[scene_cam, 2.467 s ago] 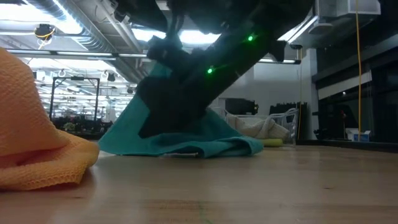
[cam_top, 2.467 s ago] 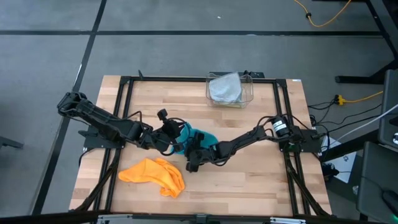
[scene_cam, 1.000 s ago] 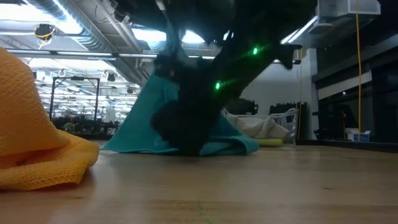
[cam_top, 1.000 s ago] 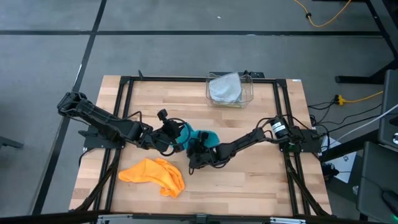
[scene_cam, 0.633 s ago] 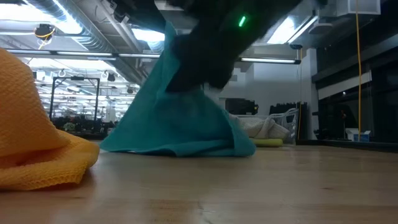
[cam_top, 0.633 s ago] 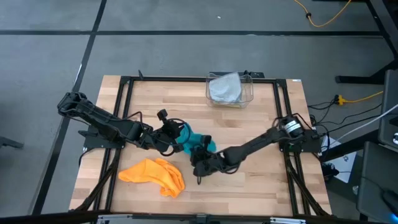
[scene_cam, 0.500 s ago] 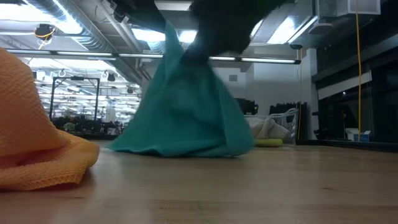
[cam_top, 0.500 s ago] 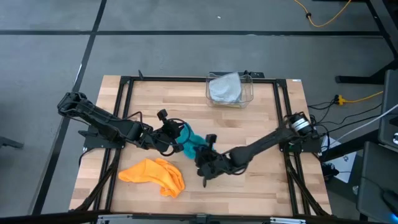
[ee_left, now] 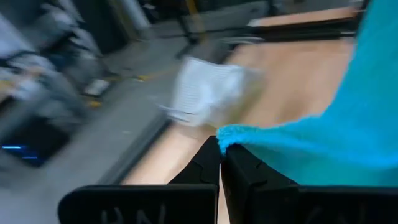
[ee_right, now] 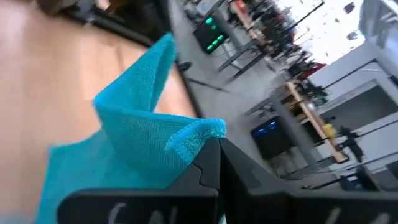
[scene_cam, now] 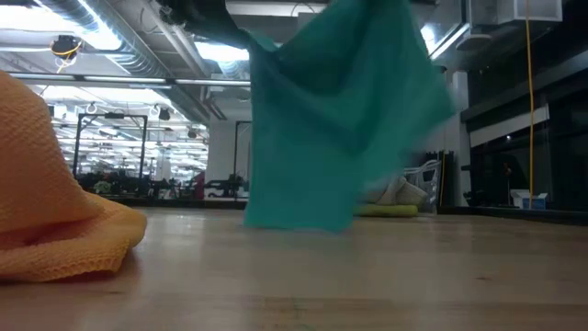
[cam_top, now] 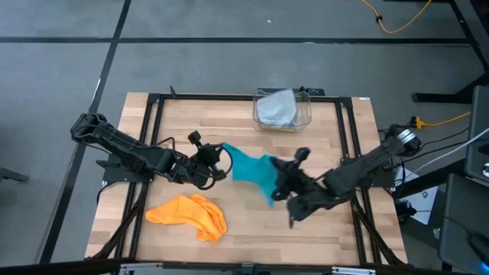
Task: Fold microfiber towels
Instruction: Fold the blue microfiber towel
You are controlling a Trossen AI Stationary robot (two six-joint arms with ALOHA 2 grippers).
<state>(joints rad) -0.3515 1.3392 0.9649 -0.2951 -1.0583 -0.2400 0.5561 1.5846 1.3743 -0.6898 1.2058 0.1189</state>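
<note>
High view: I've got the teal towel [cam_top: 250, 168] lifted off the table [cam_top: 321, 229], stretched between my two grippers over its middle. Left gripper [cam_top: 217, 159] is pinched shut on one corner, left wrist view shows the fingers [ee_left: 225, 163] closed on the edge. Right gripper [cam_top: 280, 186] is clamped on the opposite corner, same story in the right wrist view. Low view shows the cloth hanging, bottom edge roughly at the tabletop. To do this well, I think: keep the top edge taut and level, lower so the hanging edge lands first, then lay it flat without bunching, clear of the orange towel [cam_top: 189, 213] at front left. A grey-blue one sits in the bin [cam_top: 281, 109] at the back. Versus a moment ago: the towel was a heap between the grippers; my right arm has swung out right and pulled it open.
</note>
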